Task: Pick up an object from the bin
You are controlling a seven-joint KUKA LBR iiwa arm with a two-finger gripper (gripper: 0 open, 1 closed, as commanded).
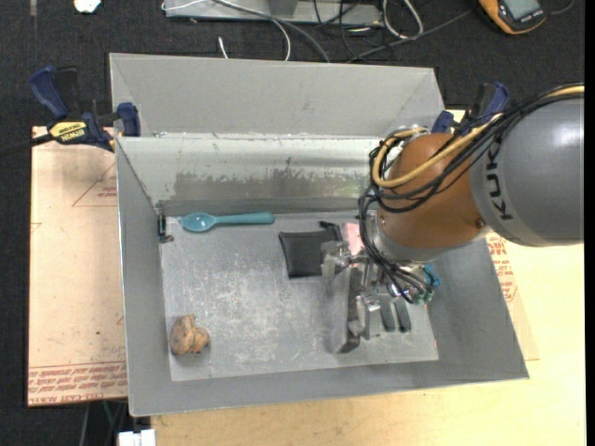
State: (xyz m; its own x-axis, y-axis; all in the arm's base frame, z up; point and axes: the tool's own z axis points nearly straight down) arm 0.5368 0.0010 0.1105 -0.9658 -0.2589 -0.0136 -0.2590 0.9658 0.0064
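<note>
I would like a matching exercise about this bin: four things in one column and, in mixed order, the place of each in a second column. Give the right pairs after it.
Places are in the bin, as the camera view shows them.

Things
1. teal spoon
2. black flat block
3. brown lump
4. gripper

Places
A. lower left corner of the floor
B. lower right part of the floor
C. along the far wall, left side
D. about the middle, towards the far wall

Pairs: 1-C; 2-D; 3-A; 4-B

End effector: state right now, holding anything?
End effector: cannot be told whether open or closed; it sits over the bin floor near the black object.
</note>
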